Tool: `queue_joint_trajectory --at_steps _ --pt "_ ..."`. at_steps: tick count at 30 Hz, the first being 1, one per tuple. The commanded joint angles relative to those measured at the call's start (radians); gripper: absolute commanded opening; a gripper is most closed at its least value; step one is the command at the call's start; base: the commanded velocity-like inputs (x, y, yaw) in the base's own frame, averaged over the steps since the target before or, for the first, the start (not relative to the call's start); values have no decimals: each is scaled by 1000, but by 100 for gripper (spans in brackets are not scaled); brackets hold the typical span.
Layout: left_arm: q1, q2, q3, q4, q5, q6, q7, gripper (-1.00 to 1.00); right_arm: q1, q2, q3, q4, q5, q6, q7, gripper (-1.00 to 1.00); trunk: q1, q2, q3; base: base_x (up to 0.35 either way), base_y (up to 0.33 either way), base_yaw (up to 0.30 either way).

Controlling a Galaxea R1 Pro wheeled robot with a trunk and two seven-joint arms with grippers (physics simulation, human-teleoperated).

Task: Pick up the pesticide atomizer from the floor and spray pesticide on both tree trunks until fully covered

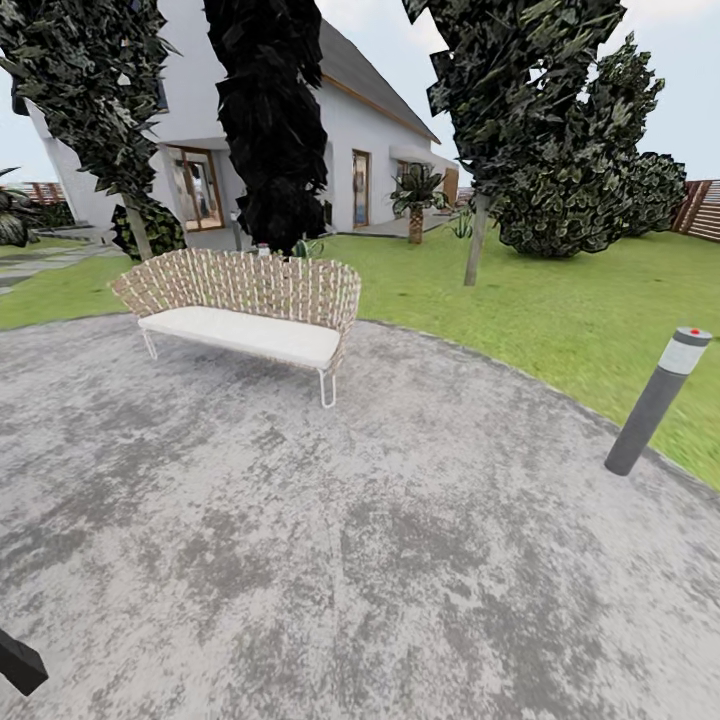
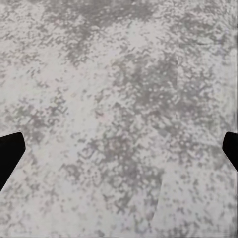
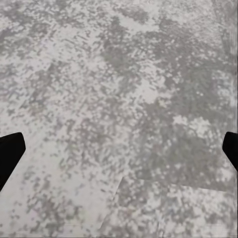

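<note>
A woven garden sofa [image 1: 250,305] with a white cushion is seen at the left of the grey stone paving [image 1: 350,560]. Behind it a white house [image 1: 350,140] and dark column-shaped trees [image 1: 270,120] are seen. Green lawn [image 1: 560,300] lies to the right, with a grey bollard light [image 1: 658,400] at its edge. The left gripper [image 2: 119,153] and right gripper [image 3: 119,153] are held over the paving, fingers spread wide apart with nothing between them. The atomizer cannot be made out.

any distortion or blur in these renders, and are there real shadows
Head view: wide-angle bending, the bollard and dark trees lean outward; flat light, no clear cast shadow under the bench. Both wrist views: the paving looks blotchy and soft, with no shadows.
</note>
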Motion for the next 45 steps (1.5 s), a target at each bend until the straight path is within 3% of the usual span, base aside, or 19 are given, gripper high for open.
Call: queue_joint_trajectory --at_steps 1,17,33,45 --pt "-1 0 1 1 1 -3 0 100 0 0 0 1 1 -3 -1 100 0 0 -1 244 -219 14" --pt "-1 0 2 1 3 -3 0 100 0 1 -1 -2 0 -2 -2 100 0 0 -1 243 -218 238" --pt "-1 -3 -9 1 2 -2 -2 100 0 1 -5 -1 0 -2 -3 100 0 0 -1 5 -3 280" --pt "-1 -1 1 1 9 -2 0 100 0 2 -1 1 0 -2 -3 100 0 0 -1 273 -188 281"
